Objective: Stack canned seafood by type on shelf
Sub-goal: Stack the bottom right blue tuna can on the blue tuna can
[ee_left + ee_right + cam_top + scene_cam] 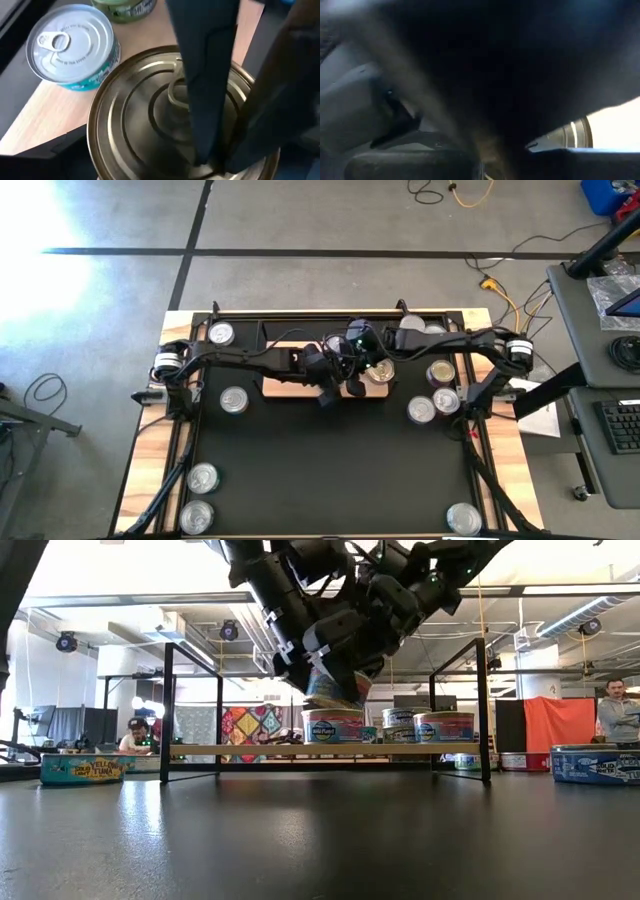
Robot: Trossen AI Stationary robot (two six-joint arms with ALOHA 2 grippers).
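Note:
The shelf (285, 386) (250, 749) is a light-wood board on black frame ends at the middle of the black mat's far side. Both arms meet over its right half. A gold-topped can (150, 125) (335, 690) hangs tilted just above a blue-labelled can (333, 726) on the shelf, and my left gripper (338, 385) is closed around it at a wide opening. My right gripper (355, 370) is shut, its fingers (205, 80) lying across the gold top. Beside it a silver-topped teal can (75, 45) stands on the board. My right wrist view is dark and blocked. My left gripper holds the gold-topped can by its side wall (338, 698), coming slanting down from the table's left. The arms hide the fingers' exact places. The can is tilted, close over the blue-labelled can; whether its low edge rests there I cannot tell. My right gripper's shut fingers lie across the middle of the gold top (175, 95), slanting down from the table's right. Whether they press on the lid or hover just over it cannot be told.
Two more cans (398, 725) (443, 726) stand on the shelf's right part. Loose cans lie on the mat: left (234, 400), far left (222, 333), near left (203, 477), right (421, 410) and near right (464, 518). People show in the room behind.

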